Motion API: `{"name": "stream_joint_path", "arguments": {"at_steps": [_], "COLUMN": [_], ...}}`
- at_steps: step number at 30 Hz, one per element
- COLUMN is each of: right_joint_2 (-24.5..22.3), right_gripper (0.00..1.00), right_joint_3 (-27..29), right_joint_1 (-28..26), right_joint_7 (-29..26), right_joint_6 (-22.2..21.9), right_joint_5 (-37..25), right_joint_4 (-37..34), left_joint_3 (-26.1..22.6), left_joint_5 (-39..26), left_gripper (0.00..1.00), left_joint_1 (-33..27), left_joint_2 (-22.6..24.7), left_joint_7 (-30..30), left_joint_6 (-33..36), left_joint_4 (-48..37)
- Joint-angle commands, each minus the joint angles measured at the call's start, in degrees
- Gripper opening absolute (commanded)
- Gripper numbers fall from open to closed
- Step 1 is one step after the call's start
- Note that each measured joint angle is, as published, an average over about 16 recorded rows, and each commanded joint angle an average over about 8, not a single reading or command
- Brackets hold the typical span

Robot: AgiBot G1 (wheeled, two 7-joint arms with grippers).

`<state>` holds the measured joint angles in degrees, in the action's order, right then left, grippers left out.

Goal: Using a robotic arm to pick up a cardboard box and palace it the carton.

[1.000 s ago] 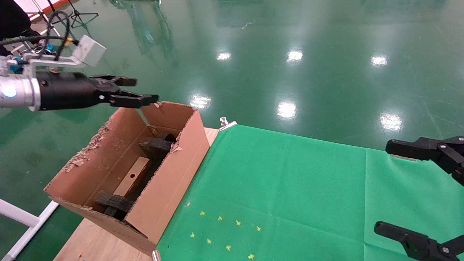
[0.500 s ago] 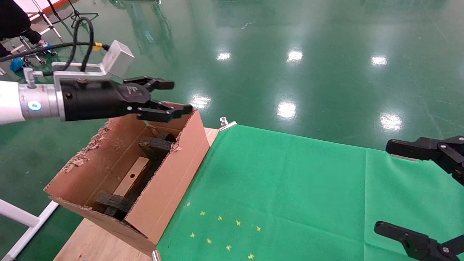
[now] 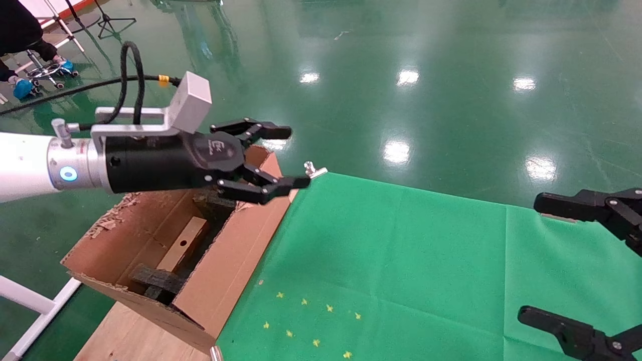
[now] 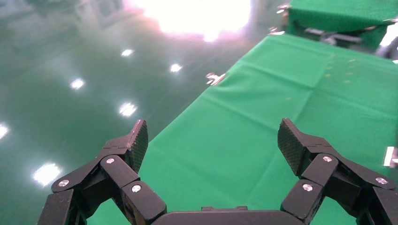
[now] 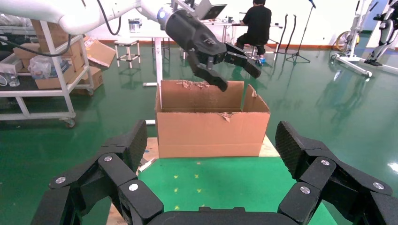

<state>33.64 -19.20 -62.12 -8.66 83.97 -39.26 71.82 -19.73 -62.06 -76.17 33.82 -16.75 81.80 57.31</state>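
A: Nearest first. What is the right gripper (image 3: 582,260) doing?

B: It is sitting at the near right edge of the green cloth (image 3: 401,260), jaws spread wide, holding nothing.

A: And the cardboard box (image 3: 183,245)?

B: It is lying inside the carton (image 3: 225,271), down between dark foam pieces (image 3: 155,281), its small round hole facing up. The carton is standing on the wooden tabletop (image 3: 135,336) at the cloth's left edge, its flaps ragged.

A: Where is the robotic arm (image 3: 30,165) reaching?

B: It is extending from the left above the carton's far end. The left gripper (image 3: 286,158) is hanging over the carton's far corner and the cloth's far left corner, fingers released and apart, empty.

A: Anything beyond?

B: A metal clip (image 3: 313,170) is pinching the cloth's far corner; past it, glossy green floor (image 3: 451,75) is reflecting ceiling lights.
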Motion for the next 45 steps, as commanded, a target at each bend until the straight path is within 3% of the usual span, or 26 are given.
{"name": "stream_joint_path", "arguments": {"at_steps": [1,23,45], "right_joint_2": [0.0,0.0,0.0], "right_gripper": [1.0,1.0,1.0], "right_joint_3": [0.0,0.0,0.0], "right_joint_1": [0.0,0.0,0.0], "right_joint_7": [0.0,0.0,0.0], "right_joint_6": [0.0,0.0,0.0], "right_joint_5": [0.0,0.0,0.0], "right_joint_4": [0.0,0.0,0.0], "left_joint_3": [0.3,3.8,3.8], "left_joint_5": [1.8,20.5,20.5], "left_gripper": [1.0,1.0,1.0], "left_joint_1": [1.3,14.8,14.8], "left_joint_2": [0.1,1.2,1.2], "left_joint_7": [0.5,6.0,6.0], "left_joint_6": [0.3,4.0,3.9], "left_joint_4": [1.5,16.5,16.4]}}
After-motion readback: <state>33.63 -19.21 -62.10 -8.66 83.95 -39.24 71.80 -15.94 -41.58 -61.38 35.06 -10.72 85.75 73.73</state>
